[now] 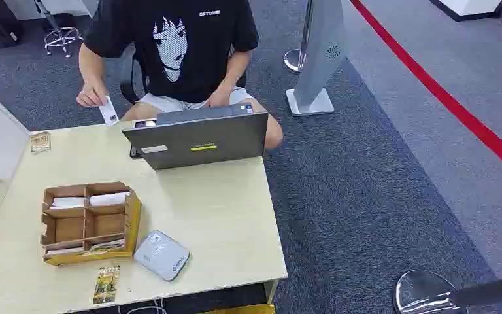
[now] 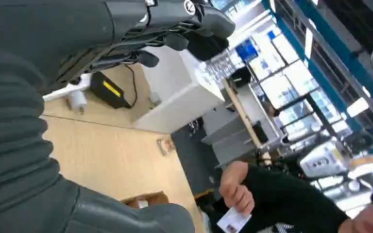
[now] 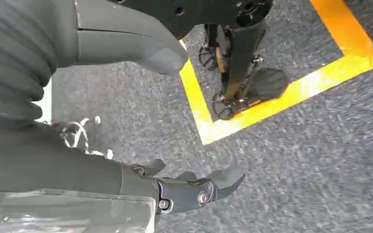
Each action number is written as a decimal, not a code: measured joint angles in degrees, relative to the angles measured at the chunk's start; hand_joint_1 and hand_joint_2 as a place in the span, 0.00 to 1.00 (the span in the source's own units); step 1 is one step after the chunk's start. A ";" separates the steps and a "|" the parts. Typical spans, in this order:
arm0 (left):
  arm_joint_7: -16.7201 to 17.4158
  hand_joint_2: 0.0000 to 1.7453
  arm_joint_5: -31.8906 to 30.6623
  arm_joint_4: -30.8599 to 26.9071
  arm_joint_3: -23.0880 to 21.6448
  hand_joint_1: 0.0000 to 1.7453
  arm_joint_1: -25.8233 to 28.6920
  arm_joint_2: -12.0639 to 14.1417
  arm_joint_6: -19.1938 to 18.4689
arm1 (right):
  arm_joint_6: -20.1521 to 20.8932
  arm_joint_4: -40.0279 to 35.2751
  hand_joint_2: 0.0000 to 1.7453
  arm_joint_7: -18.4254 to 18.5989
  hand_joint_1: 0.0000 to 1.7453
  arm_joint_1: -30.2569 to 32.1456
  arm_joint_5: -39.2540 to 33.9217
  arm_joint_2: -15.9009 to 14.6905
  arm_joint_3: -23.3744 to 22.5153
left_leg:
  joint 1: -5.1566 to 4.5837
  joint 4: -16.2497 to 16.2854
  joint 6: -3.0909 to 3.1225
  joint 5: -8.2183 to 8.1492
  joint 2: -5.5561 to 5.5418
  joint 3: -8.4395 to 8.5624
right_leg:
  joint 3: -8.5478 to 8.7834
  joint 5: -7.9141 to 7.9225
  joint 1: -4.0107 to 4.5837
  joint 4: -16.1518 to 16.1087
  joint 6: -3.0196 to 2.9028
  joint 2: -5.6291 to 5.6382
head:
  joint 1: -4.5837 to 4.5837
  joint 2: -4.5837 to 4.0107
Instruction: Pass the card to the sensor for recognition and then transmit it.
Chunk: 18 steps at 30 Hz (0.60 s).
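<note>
A small white card (image 1: pixel 109 111) with dark print hangs pinched in a seated person's hand (image 1: pixel 92 95) above the table's (image 1: pixel 222 216) far edge, while both robot hands, left hand (image 2: pixel 175 29) and right hand (image 3: pixel 184 187), are empty with fingers apart

Right robot hand (image 3: pixel 141 116) empty, fingers apart, above grey carpet (image 3: pixel 320 160).

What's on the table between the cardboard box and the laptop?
Nothing: in the head view, bare tabletop lies between the cardboard box and the laptop.
</note>
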 joint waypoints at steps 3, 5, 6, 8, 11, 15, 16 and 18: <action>2.80 1.00 -2.67 0.35 -3.30 0.00 -2.60 2.40 0.00 | 0.53 0.77 1.00 -0.79 0.00 -0.70 1.64 -0.50 -0.98 | 0.00 0.00 -0.01 0.02 0.06 0.01 | 0.01 0.05 0.00 0.00 -0.04 0.06 | 0.02 0.00; 4.63 1.00 -4.64 0.70 -5.52 0.00 -4.43 4.26 -0.02 | 0.55 1.35 1.00 -1.31 0.00 -0.97 2.75 -0.81 -1.40 | 0.00 0.01 -0.02 0.03 0.05 0.01 | -0.01 0.05 0.00 0.00 -0.04 0.06 | 0.04 0.00; 5.48 1.00 -5.72 0.98 -6.70 0.00 -5.49 5.04 -0.04 | 0.57 1.68 1.00 -1.57 0.00 -1.15 3.27 -1.05 -1.64 | 0.00 0.01 -0.02 0.03 0.05 0.01 | 0.00 0.05 0.00 0.00 -0.04 0.06 | 0.00 0.00; 6.95 1.00 -7.54 1.86 -8.94 0.00 -7.64 6.68 -0.15 | 0.59 2.51 1.00 -1.92 0.00 -1.57 4.09 -1.46 -2.25 | -0.01 0.02 -0.03 0.03 0.04 0.00 | 0.00 0.05 0.00 0.00 -0.04 0.06 | 0.02 0.00; 9.02 1.00 -10.69 3.28 -12.20 0.00 -10.76 8.84 -0.17 | 0.70 3.52 1.00 -2.43 0.00 -2.01 5.29 -2.08 -2.80 | 0.00 0.02 -0.03 0.03 0.06 0.01 | -0.02 0.07 0.00 0.00 -0.07 0.09 | 0.00 0.00; 11.55 1.00 -15.27 6.00 -16.23 0.00 -14.88 11.07 -0.20 | 0.77 4.94 1.00 -2.95 0.00 -2.61 6.82 -2.86 -3.63 | 0.00 0.02 -0.03 0.04 0.07 0.00 | -0.04 0.08 0.00 0.00 -0.08 0.09 | 0.00 0.00; 12.19 1.00 -16.56 6.86 -17.39 0.00 -16.01 11.59 -0.20 | 0.77 5.29 1.00 -3.06 0.00 -2.75 6.95 -3.06 -3.78 | 0.00 0.02 -0.03 0.04 0.06 -0.01 | -0.04 0.08 0.00 0.01 -0.08 0.09 | 0.02 0.00; 13.13 1.00 -18.82 8.29 -19.30 0.00 -17.99 12.51 -0.20 | 0.79 5.95 1.00 -3.39 0.00 -3.00 7.76 -3.45 -4.02 | 0.00 0.02 -0.03 0.04 0.08 -0.01 | -0.04 0.09 0.00 0.01 -0.09 0.10 | 0.00 0.00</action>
